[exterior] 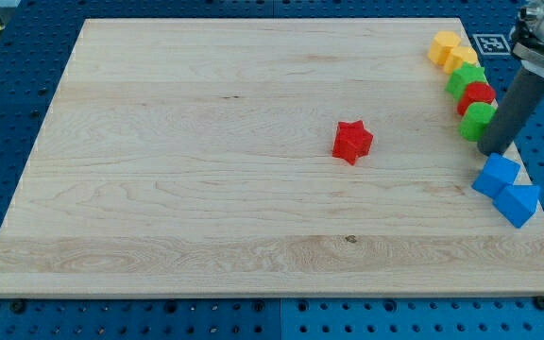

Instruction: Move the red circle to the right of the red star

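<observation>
The red star [352,142] lies on the wooden board [206,170], right of its middle. The red circle [478,95] sits in a row of blocks along the view's right edge, between a green block above [465,79] and a green block below [478,121]. My tip [492,151] is at the lower end of the dark rod, just right of and below the lower green block, and just above the blue blocks. It is well to the right of the red star.
Two yellow blocks [451,49] head the row at the view's top right. Two blue blocks [505,189] lie at the board's right edge below my tip. A blue perforated table surrounds the board.
</observation>
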Robot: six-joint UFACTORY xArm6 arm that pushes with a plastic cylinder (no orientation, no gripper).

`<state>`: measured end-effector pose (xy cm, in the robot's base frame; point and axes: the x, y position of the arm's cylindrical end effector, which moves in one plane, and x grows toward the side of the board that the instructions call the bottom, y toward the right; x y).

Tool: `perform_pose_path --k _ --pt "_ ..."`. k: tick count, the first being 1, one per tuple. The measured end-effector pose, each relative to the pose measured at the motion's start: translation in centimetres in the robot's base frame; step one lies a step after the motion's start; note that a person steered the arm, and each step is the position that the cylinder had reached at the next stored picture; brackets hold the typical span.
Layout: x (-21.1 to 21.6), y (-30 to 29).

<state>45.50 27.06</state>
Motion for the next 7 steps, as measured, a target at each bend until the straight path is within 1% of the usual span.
perform_pose_path --k 1,2,3,4,5,7 --pt "0.0 2.0" --pt "-3.1 3.6" --pt "-8.2 3.8" --pt "-9.1 -0.8" --pt "-8.6 -2.9" --pt "-6.7 -2.9"
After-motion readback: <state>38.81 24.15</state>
